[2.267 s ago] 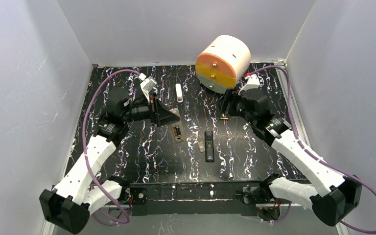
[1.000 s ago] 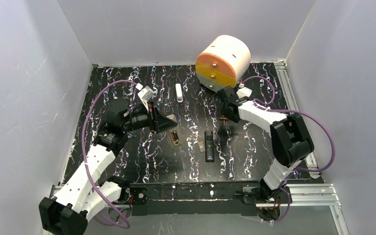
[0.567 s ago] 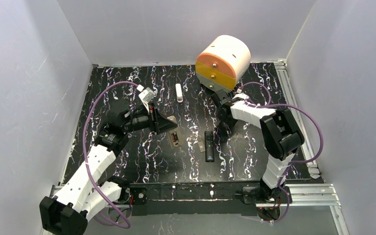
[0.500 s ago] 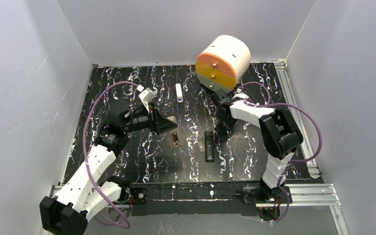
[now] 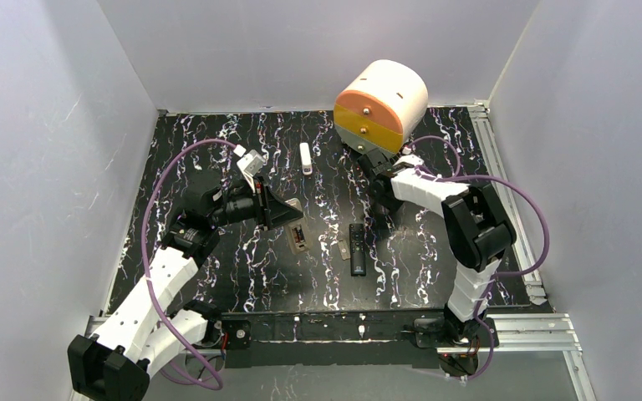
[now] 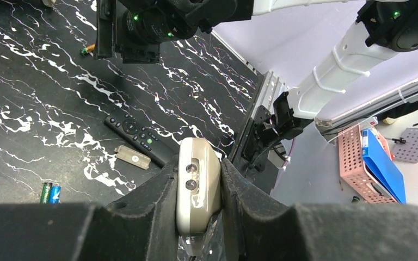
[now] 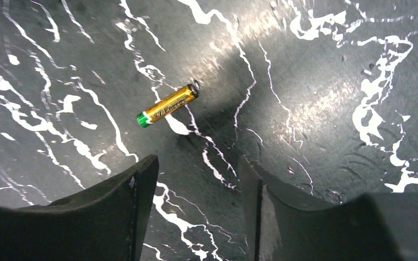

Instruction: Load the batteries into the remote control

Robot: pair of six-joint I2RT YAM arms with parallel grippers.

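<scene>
The left jaws are closed tight on the remote control [image 6: 197, 185], pinching its 2 long sides, with its greyish-tan face and 2 small round marks turned to the wrist camera. From above, that grip sits left of centre on the black marbled table [image 5: 242, 267], just left of the slim black remote [image 5: 356, 248].

The right jaws stand apart with nothing between them, pointing down at the table near the round orange, yellow and cream drawer unit [image 5: 382, 107]. A gold battery [image 7: 167, 105] with a green end lies flat on the table just ahead of those fingers [image 7: 114, 209], touching neither.

In the left wrist view a blue battery [image 6: 55, 193] lies side by side with a dark green battery [image 6: 44, 192] on the table, well apart from the gold one. A small tan cover plate [image 6: 133, 157] rests just beside the black remote. A narrow white stick [image 5: 305, 158] lies towards the far edge
</scene>
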